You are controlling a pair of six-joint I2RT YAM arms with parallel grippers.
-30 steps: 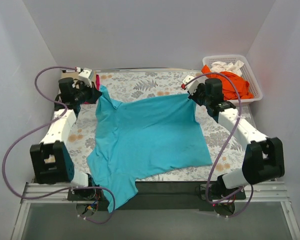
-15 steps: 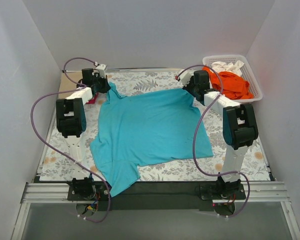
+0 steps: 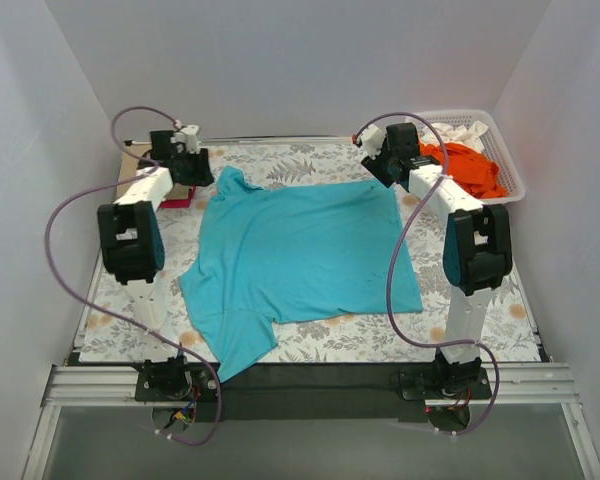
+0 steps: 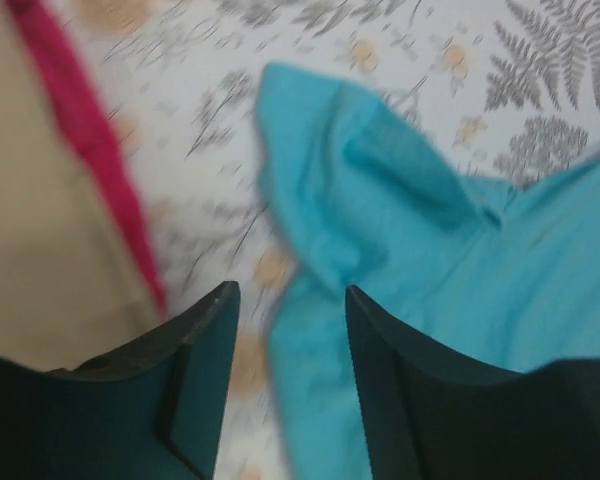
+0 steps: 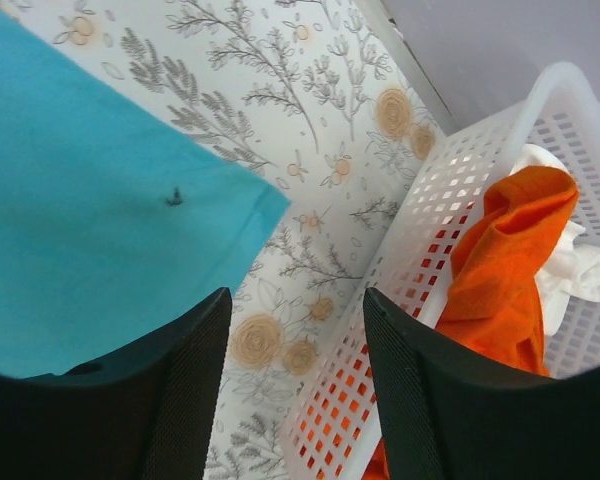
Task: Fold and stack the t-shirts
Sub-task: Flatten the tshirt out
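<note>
Underlying teal t-shirt [image 3: 300,250]: floral cloth [image 3: 310,165], white walls [image 3: 280,70]

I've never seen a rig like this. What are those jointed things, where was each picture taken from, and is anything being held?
Those are a robot's left arm and right arm, bolted side by side at the near edge. The wide picture comes from a camera above and behind them; the other two from a camera on each wrist. A turquoise t-shirt lies spread on the floral table cloth. Far right, a white basket holds an orange shirt and a white shirt. Far left lie a tan shirt and a magenta-red shirt. The dark left fingers and right fingers stand open, holding nothing.
</note>
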